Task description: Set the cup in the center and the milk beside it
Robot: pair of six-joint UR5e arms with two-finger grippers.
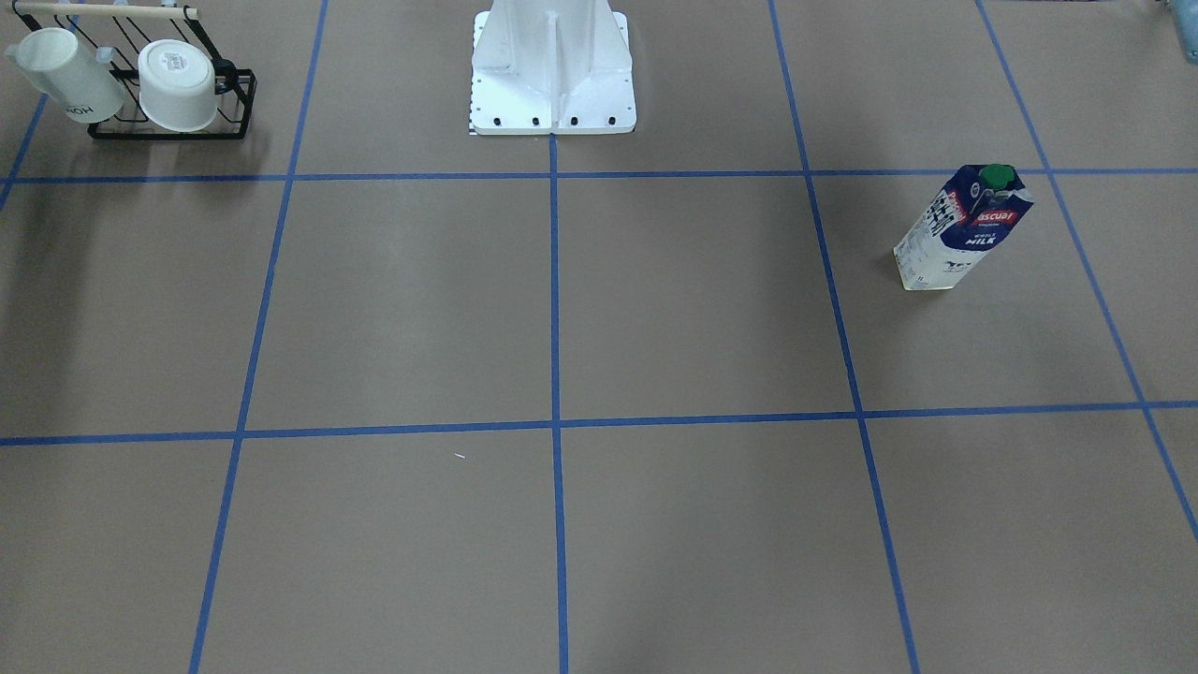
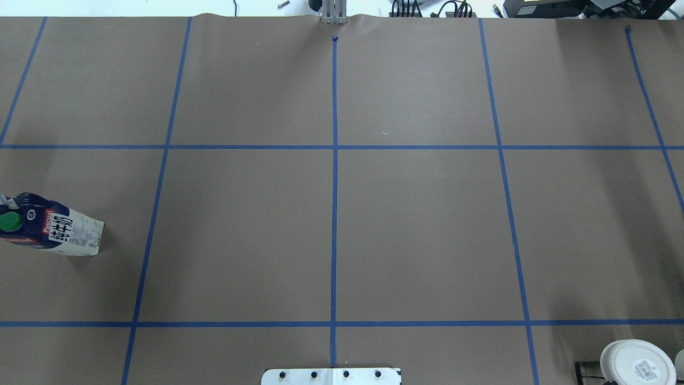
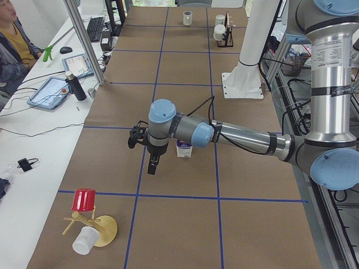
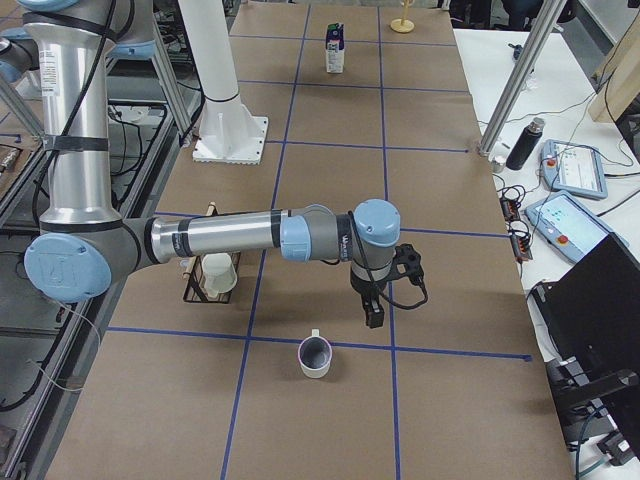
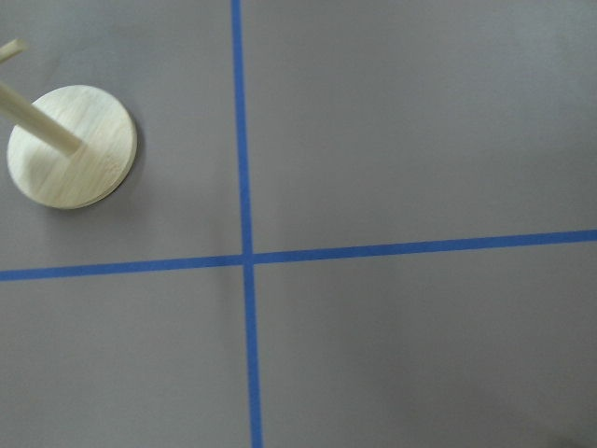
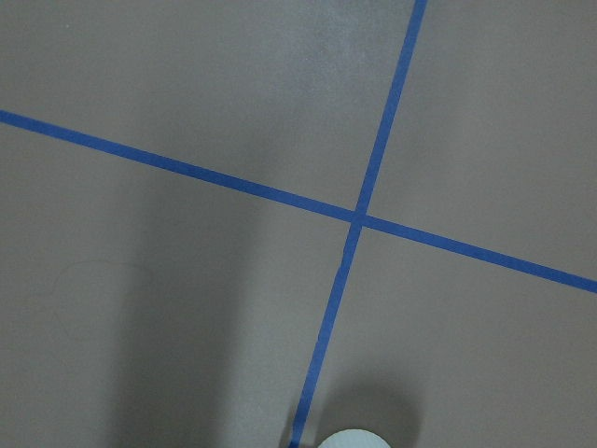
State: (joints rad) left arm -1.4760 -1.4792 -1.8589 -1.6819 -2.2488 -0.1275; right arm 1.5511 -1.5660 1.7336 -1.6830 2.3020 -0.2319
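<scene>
The cup [image 1: 67,77], a white mug with "HOME" lettering, hangs tilted in a black wire rack [image 1: 173,131] at the table's corner on my right side. The milk [image 1: 964,229] stands upright on my left side; it also shows in the overhead view [image 2: 53,231] and the right view [image 4: 335,48]. The center [image 2: 334,235] of the brown surface is bare. My left gripper [image 3: 152,163] hangs over the table beside the milk [image 3: 184,151]. My right gripper [image 4: 373,312] hangs past the rack. I cannot tell whether either is open or shut.
A second white mug [image 1: 178,86] with a round base label sits in the rack. Another white mug [image 4: 315,355] stands upright under my right gripper. A wooden stand [image 3: 98,230] with a red cup [image 3: 84,199] stands at the far left end. The robot's base [image 1: 552,75] stands at the near edge.
</scene>
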